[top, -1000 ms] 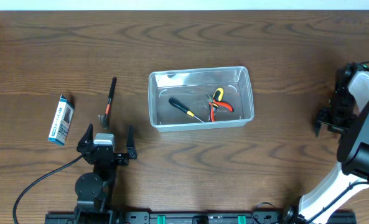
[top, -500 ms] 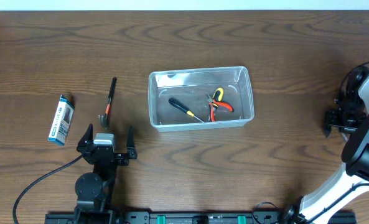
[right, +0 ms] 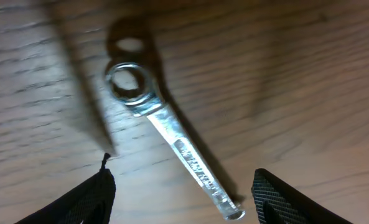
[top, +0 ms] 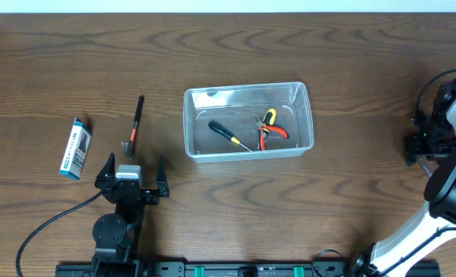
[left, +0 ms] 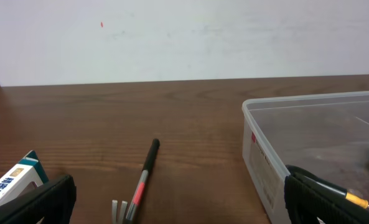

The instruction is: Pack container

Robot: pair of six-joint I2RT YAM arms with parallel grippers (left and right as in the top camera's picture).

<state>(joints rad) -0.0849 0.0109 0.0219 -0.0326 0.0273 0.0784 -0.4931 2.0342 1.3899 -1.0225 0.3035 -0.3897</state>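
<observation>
Wood table (top: 343, 192) (white wall (left: 172, 37) behind); left end effector (top: 134, 163), right end effector (right: 184, 196) both agape.

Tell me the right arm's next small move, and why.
Probably lower the right gripper straight down and close on the wrench: it lies flat on the table between the open fingers, not yet gripped, outside the container.

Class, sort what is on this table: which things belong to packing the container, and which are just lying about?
Job: container; screwdriver and pliers inside it; wrench below the open right gripper; black-and-red tool on the table.
Probably lying about: blue-and-white box.
</observation>
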